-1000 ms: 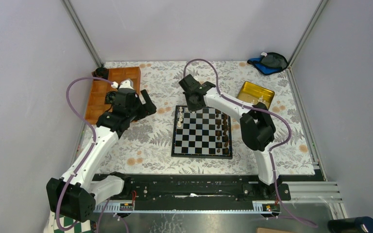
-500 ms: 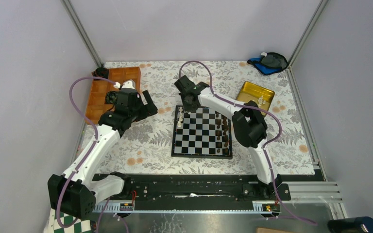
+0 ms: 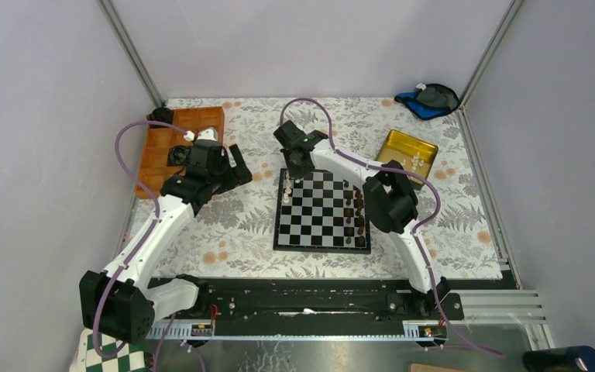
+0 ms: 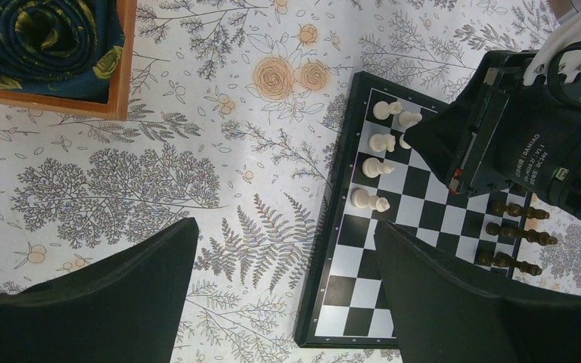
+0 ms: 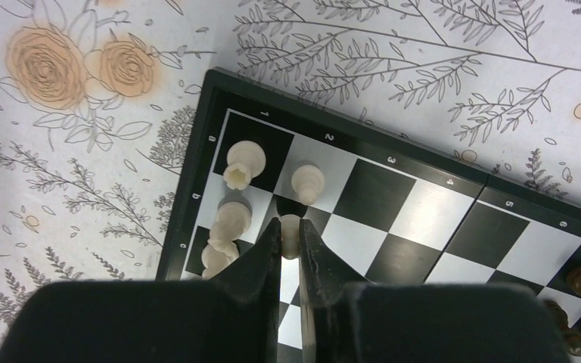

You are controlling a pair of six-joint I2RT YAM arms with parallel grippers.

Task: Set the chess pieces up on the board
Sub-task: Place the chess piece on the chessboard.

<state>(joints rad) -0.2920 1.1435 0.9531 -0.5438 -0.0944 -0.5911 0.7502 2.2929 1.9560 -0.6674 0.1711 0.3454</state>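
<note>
The board [image 3: 318, 226] lies mid-table, black-framed, with black and pale squares. Several white chess pieces [image 3: 286, 190] stand along its left edge, and dark pieces [image 3: 356, 209] line its right side. My right gripper [image 3: 291, 166] hovers over the board's far-left corner. In the right wrist view this gripper [image 5: 290, 227] is shut on a small white piece [image 5: 290, 236], just above the squares beside other white pieces [image 5: 245, 162]. My left gripper [image 4: 286, 227] hangs open and empty over the tablecloth at the board's left edge [image 4: 348, 272].
A wooden tray [image 3: 178, 136] holding a rolled dark cloth [image 4: 45, 38] sits at the far left. A yellow tin [image 3: 407, 149] with a few white pieces lies at the far right. A blue-black cloth [image 3: 430, 97] is in the far right corner.
My right gripper has moved left and slightly toward the front, to the board's far-left corner, with the white piece still in it. The left arm has shifted slightly farther back, with its gripper still open.
</note>
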